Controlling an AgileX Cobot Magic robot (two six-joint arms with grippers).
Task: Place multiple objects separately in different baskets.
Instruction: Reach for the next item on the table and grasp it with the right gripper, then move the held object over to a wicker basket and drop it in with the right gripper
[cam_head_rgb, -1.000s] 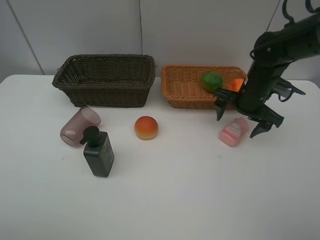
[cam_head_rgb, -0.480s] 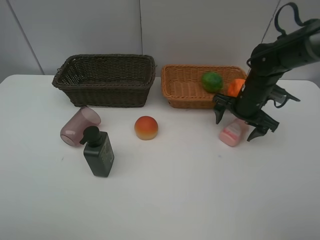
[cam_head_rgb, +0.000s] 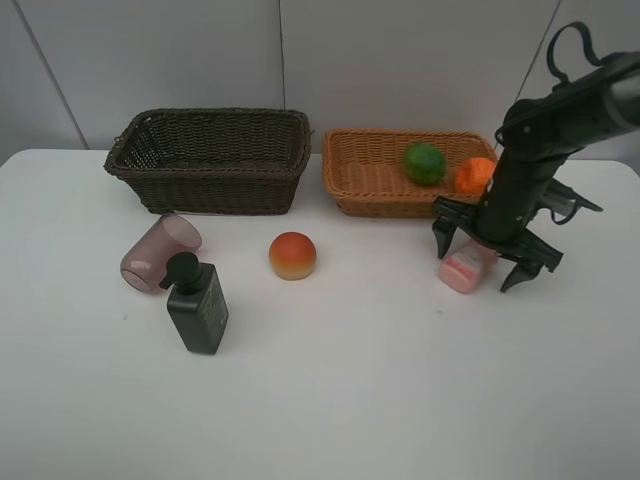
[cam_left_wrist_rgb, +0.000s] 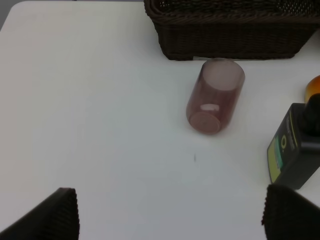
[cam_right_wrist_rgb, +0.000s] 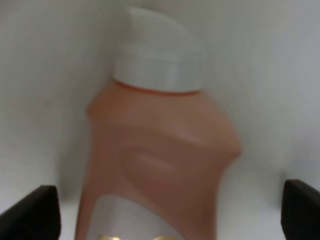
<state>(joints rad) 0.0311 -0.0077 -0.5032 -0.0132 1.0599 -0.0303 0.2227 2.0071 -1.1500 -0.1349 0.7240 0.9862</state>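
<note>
On the right side of the table (cam_head_rgb: 400, 380), the right claw (cam_head_rgb: 478, 258) stands wide open over the small pink bottle (cam_head_rgb: 460, 272), which lies on its side between the fingers (cam_right_wrist_rgb: 30, 215). Behind it, the orange (cam_head_rgb: 474, 175) and green fruit (cam_head_rgb: 425, 163) sit in the light basket (cam_head_rgb: 360, 170).

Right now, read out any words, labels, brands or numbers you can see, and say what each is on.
No text can be read.
Dark pump bottle: yellow-green label with a ring-shaped mark, print too small to read.
Small pink white-capped bottle: pale label with gold marks, too blurred to read.
</note>
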